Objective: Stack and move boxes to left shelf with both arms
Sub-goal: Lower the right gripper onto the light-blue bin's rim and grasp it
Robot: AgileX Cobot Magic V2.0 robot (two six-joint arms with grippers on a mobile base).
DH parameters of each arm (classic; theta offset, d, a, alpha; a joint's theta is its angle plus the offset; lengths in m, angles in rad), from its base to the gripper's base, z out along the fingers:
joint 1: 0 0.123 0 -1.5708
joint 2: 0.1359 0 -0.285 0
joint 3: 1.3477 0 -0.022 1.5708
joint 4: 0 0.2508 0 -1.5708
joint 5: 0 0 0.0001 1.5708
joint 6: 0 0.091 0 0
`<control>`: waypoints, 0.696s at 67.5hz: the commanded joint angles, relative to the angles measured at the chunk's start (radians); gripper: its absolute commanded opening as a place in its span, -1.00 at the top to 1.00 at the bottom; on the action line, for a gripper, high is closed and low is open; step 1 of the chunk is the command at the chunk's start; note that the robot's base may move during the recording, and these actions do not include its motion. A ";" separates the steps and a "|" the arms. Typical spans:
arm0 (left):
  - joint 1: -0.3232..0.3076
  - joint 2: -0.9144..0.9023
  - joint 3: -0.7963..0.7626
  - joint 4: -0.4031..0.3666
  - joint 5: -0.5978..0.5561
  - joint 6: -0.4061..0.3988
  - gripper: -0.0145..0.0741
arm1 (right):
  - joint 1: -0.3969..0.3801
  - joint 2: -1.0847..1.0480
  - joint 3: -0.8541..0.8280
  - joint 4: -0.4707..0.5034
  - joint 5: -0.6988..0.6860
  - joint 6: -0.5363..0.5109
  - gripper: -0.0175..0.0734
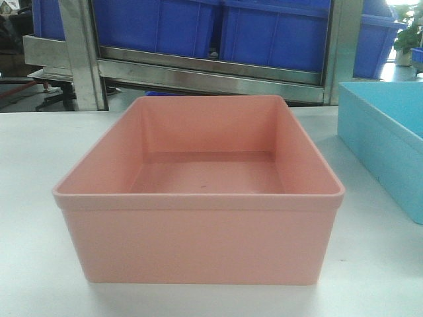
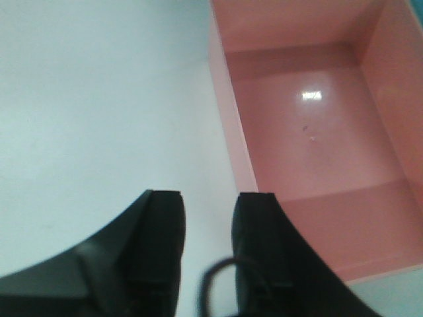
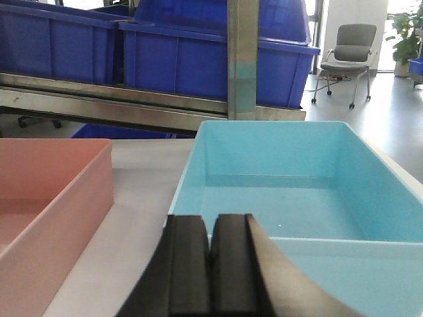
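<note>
We see our left gripper [image 2: 210,198] at the bottom of its picture. Its two black fingers [image 2: 162,224] are apart, with only the table [image 2: 86,99] between them. The finger on the right of the picture is close to the side wall of the pink box [image 2: 310,119]; we cannot tell if it touches. Our right gripper [image 3: 211,221] has its fingers pressed together, holding nothing, just in front of the blue box [image 3: 264,148]. In the front view the pink box sits in the middle and the blue box at the right edge, apart. The steel shelf [image 1: 211,66] stands behind them at the top, with dark blue crates [image 1: 264,26] behind its bar.
</note>
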 commanded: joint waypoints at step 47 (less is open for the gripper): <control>-0.008 -0.337 0.169 0.083 -0.174 0.002 0.69 | -0.003 0.677 -0.861 0.002 0.463 -0.006 -0.63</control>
